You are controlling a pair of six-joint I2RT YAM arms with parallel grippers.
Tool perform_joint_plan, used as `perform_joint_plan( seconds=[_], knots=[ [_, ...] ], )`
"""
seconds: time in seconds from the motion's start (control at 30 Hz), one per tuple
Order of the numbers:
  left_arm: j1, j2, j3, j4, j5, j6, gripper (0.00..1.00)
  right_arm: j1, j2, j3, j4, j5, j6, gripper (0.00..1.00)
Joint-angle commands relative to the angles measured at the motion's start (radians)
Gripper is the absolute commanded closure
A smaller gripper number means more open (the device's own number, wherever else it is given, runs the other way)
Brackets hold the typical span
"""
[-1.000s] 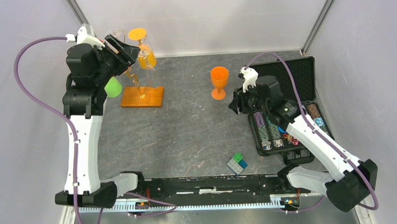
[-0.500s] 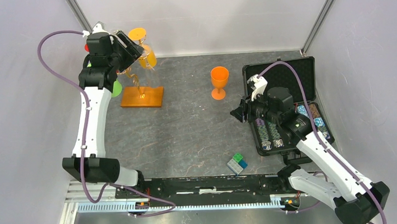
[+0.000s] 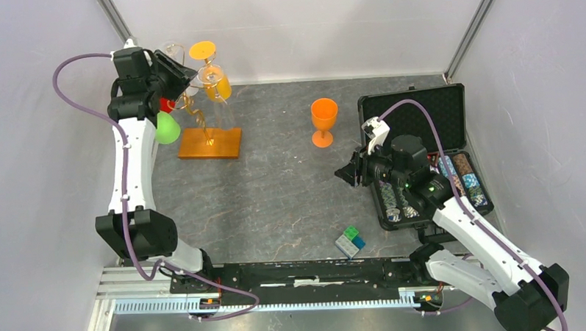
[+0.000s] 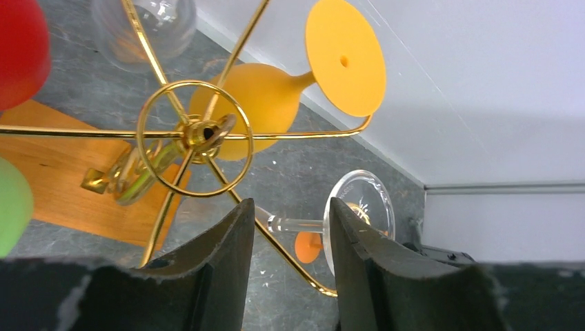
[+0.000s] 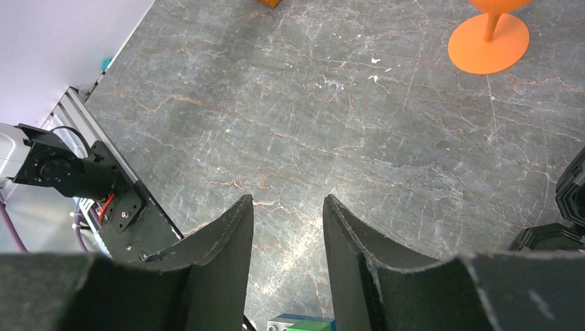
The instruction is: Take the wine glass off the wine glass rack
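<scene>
At the far left of the table, your wine glass rack (image 3: 210, 143) stands upright on its flat orange base, just beside the back wall, with its gold wire arms spreading from a ring at the top of the stem. Your left gripper (image 4: 291, 203) is raised level with those arms, its 2 fingers apart. In the left wrist view the thin stem of the clear wine glass (image 4: 365, 203) crosses the gap between them. That glass hangs from a gold arm with its round foot beside the right-hand finger (image 4: 355, 255), and you cannot tell whether either finger touches the stem. On the next arm an orange wine glass (image 4: 276, 93) hangs upside down, its flat foot turned up. A second clear glass (image 4: 148, 27), a red glass (image 4: 21, 48) and a green glass (image 4: 8, 207) hang from other arms, at the edges of that view. Your right gripper (image 5: 287, 200) hovers over bare grey table (image 5: 386, 138) near the middle, fingers apart and holding nothing. An orange goblet (image 3: 323, 120) stands upright on the table between the rack and the open black case (image 3: 420, 106), which holds rows of poker chips (image 3: 392, 195) under your right arm. A few small coloured blocks lie near the front edge.
</scene>
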Motion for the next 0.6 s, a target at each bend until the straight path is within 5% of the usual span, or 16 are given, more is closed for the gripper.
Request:
perform_joint_plan(
  seconds=[0.0,0.27,0.57],
  knots=[
    [0.008,0.013,-0.003,0.07,0.141,-0.065,0.52,-0.001,-0.015,-0.004,0.071,-0.022,0.01,0.53],
    [0.015,0.04,-0.017,0.137,0.256,-0.124,0.45,-0.001,0.012,-0.021,0.1,-0.018,0.01,0.53],
    [0.026,0.069,-0.027,0.114,0.408,-0.146,0.53,-0.001,0.058,-0.025,0.127,-0.011,0.028,0.54]
  ],
)
